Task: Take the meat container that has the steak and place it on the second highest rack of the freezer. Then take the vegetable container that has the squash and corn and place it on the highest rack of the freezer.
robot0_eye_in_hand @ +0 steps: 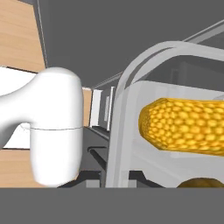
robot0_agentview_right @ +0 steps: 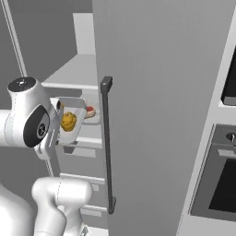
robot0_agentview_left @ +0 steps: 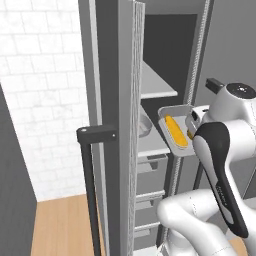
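My gripper is shut on the edge of the vegetable container, a clear tray held tilted in front of the open freezer. The corn lies along it, and the squash sits beside the cob. In the hand view the corn fills the right side inside the tray's rim. The tray hangs below the highest rack and just above the second highest rack. The meat container with the steak rests on that second rack, behind the held tray.
The freezer's open door with its dark bar handle stands left of the opening. Grey drawers fill the space below the racks. A black-glass wall oven is on the right. My own white arm crowds the opening.
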Available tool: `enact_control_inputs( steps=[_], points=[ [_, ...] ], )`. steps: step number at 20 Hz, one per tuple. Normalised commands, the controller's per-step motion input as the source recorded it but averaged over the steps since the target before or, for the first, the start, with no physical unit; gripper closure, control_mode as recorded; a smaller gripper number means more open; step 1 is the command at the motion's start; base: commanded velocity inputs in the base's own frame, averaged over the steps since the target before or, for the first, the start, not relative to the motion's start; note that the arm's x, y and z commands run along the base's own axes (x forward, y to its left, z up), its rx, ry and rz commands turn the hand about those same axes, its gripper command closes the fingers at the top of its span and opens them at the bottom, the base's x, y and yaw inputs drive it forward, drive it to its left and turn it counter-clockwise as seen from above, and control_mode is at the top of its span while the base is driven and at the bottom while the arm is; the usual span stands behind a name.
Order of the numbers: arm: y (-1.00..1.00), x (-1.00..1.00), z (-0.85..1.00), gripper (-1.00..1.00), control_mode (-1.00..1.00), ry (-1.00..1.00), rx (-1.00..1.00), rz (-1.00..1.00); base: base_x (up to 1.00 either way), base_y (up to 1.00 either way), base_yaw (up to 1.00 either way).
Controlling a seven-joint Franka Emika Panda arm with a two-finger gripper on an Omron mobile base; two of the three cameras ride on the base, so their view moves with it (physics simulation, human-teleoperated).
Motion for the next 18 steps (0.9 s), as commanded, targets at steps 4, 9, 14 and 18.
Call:
enact_control_inputs(
  steps=[4,9,14,18],
  points=[
    [0.00,0.00,0.00,1.00,1.00,0.00,0.00,0.00,0.39,0.80,0.00],
    [0.00,0.00,0.00,1.00,1.00,0.00,0.00,0.00,0.52,0.62,0.00],
    [0.00,0.00,0.00,1.00,1.00,0.00,0.00,0.00,0.68,0.38,0.00],
    [0.00,0.00,0.00,1.00,1.00,0.00,0.00,0.00,0.65,0.21,0.00]
  ],
)
